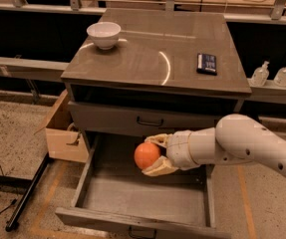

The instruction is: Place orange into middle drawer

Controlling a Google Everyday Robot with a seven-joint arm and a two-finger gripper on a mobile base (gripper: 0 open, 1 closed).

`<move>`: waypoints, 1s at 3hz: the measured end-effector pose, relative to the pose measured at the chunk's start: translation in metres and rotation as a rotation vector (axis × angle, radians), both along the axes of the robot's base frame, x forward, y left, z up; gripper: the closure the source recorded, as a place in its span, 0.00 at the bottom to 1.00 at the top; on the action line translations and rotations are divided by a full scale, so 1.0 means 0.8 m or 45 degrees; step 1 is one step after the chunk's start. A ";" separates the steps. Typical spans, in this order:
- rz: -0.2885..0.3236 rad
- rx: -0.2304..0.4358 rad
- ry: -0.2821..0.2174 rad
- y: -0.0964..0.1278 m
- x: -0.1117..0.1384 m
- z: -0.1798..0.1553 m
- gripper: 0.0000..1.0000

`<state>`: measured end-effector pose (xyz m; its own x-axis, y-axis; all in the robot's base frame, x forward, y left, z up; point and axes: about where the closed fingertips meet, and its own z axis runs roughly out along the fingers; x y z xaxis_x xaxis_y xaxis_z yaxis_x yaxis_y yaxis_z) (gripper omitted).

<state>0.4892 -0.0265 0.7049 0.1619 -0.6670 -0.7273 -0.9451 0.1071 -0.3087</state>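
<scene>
Nearest you, below the fingers, the middle drawer (147, 200) stands pulled out. You can see its flat grey floor, its low side walls and its dark handle at the bottom edge of the view. Over the rear part of that drawer you have the gripper (149, 156), with the pale arm (242, 146) reaching in from the right. The fingers (160, 167) are clamped on the orange (146, 155), one over the top of it and one under it, both touching the skin. The orange is carried in the air, clear of the drawer floor and between the two side walls.

Off to the left of the fingers, on the ground beside the cabinet, sits an open cardboard box (63, 133). Just above and behind the fingers is the closed drawer front (132, 119) with its black bar handle. Higher and farther back lies the counter (152, 59). A white bowl (103, 34) stands on its far left part, and a dark flat object (207, 63) lies toward its right edge. Beyond the counter to the right, two small bottles (260, 73) stand side by side on a ledge.
</scene>
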 end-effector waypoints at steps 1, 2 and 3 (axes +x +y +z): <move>-0.036 -0.005 -0.015 0.001 0.020 -0.046 1.00; -0.097 0.012 0.002 0.003 0.049 -0.106 1.00; -0.123 0.021 0.058 0.010 0.066 -0.170 1.00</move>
